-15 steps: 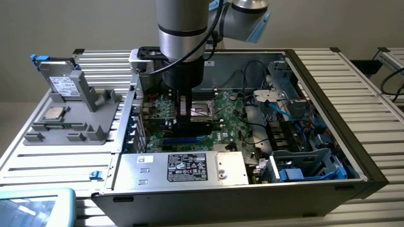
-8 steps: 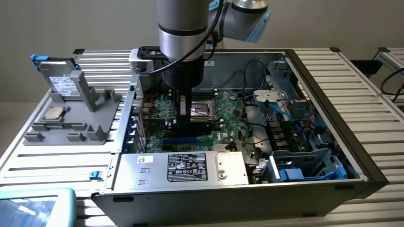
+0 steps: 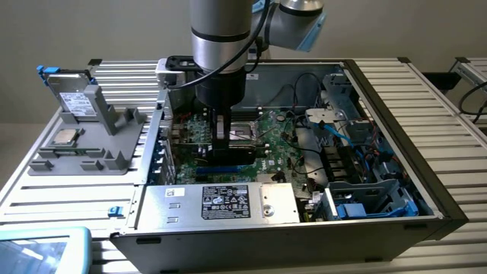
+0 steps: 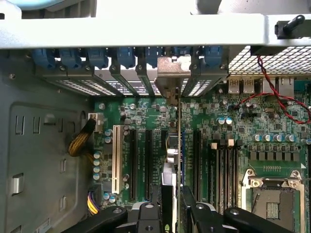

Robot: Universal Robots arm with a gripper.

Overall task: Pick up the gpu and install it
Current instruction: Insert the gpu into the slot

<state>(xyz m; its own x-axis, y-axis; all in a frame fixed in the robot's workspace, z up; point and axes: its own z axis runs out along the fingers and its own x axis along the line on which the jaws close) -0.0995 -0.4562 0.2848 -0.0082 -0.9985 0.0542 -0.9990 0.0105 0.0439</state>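
Table (image 3: 449, 114): slatted metal, spreading out on all sides well below the gripper (image 3: 227, 134); it carries the whole job
Computer case (image 3: 266, 245): lies on its side with the panel off, so the gripper can come straight down into it
Arm (image 3: 220, 34): stands upright above the gripper, reaching down into the middle of the case
Motherboard (image 3: 281, 142): flat on the case floor right under the gripper, slots facing up to take a card pushed from above
Power supply (image 3: 220, 202): silver box with a label, in the case near the gripper but clear of it
Stand (image 3: 114, 123): grey rack outside the case, well apart from the gripper, holding spare parts upright
Hard drive (image 3: 72, 100): silver, propped in that stand, far from the gripper and no part of this step
Graphics card (image 4: 174, 160): between the fingers (image 4: 194, 211), on edge and running straight out ahead of them; held thin-side down, likely to meet a slot squarely
Gripper state: closed on the graphics card, one finger on each face
Slots (image 4: 147, 160): long black ones under and just beside the card's lower edge; whether the card is seated in one I cannot tell
Bracket (image 4: 171, 73): silver end of the card, farthest from the fingers, up against the row of rear covers (image 4: 121, 73), in the gap where it would fasten
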